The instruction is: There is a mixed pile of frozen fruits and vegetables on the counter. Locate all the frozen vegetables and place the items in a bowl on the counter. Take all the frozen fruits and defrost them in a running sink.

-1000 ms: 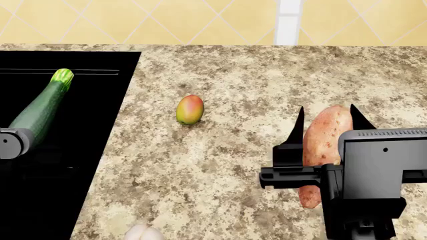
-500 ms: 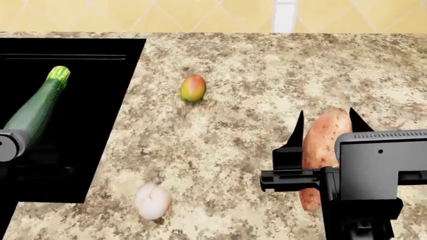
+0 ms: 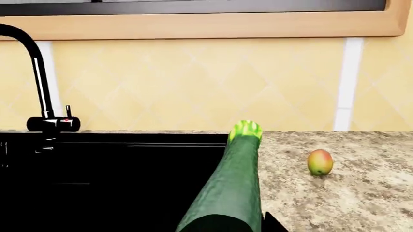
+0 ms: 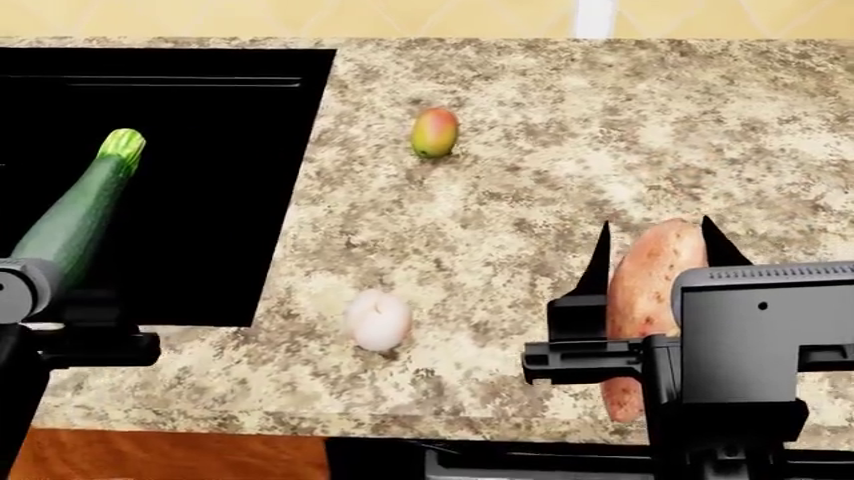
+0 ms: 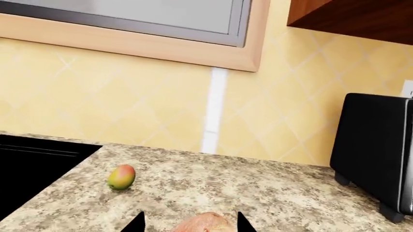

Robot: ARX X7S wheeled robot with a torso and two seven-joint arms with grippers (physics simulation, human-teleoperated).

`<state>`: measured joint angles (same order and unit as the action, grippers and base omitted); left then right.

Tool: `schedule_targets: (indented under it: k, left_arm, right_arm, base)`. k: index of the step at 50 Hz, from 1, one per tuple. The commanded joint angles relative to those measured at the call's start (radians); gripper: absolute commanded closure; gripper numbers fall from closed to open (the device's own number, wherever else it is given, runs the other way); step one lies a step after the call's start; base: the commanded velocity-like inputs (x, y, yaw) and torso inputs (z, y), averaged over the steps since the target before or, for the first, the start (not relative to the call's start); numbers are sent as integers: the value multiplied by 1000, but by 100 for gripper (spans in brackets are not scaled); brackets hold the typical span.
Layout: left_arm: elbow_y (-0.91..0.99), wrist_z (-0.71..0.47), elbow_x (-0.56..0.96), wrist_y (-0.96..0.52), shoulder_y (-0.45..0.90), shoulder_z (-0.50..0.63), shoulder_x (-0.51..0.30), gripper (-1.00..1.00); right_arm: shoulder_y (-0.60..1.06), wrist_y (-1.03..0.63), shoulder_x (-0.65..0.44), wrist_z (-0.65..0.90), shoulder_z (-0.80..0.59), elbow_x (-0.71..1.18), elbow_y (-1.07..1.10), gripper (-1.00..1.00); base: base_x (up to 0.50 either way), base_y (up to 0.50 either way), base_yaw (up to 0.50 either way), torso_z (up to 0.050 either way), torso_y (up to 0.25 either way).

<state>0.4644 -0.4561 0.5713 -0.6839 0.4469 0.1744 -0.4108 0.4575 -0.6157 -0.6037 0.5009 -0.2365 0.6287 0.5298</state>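
My left gripper (image 4: 47,300) is shut on a long green zucchini (image 4: 80,215) and holds it over the black sink (image 4: 227,180). In the left wrist view the zucchini (image 3: 232,188) points away from the gripper (image 3: 223,228) toward the back wall. My right gripper (image 4: 653,238) is shut on a reddish sweet potato (image 4: 643,300), above the counter near its front edge. The right wrist view shows the potato's end (image 5: 203,223) between the fingertips (image 5: 137,223). A mango (image 4: 435,132) lies on the counter at the back. A white garlic-like bulb (image 4: 379,320) lies near the front. No bowl is in view.
A black faucet (image 3: 38,72) stands behind the sink. A black appliance (image 5: 377,159) stands on the counter at the far right. The granite counter's front edge (image 4: 334,425) shows, with a wooden cabinet front (image 4: 160,455) below it.
The head view has pulled back and tilted down: mango, bulb and sink have shifted up and right, and the counter's front edge now shows. Both grippers keep their hold.
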Motion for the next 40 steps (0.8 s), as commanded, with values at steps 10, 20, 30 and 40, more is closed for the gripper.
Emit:
schedule_targets:
  k: [10, 20, 30, 40]
  left_arm:
    - [3, -13, 11, 6, 3, -4, -3, 100]
    - [5, -14, 15, 6, 4, -2, -4, 100]
    - [4, -14, 17, 9, 3, 0, -6, 100]
    - [2, -15, 17, 10, 4, 3, -7, 100]
  right_arm:
    - [1, 6, -1, -8, -3, -23, 4, 100]
    - [1, 8, -2, -9, -6, -23, 2, 100]
    - [1, 17, -2, -15, -8, -26, -1, 100]
    - [3, 19, -1, -16, -13, -27, -3, 100]
  base:
    - [-49, 370, 0, 0, 0]
    - [-30, 370, 0, 2, 0]
    - [-20, 369, 0, 0, 0]
    - [-9, 369, 0, 0, 1]
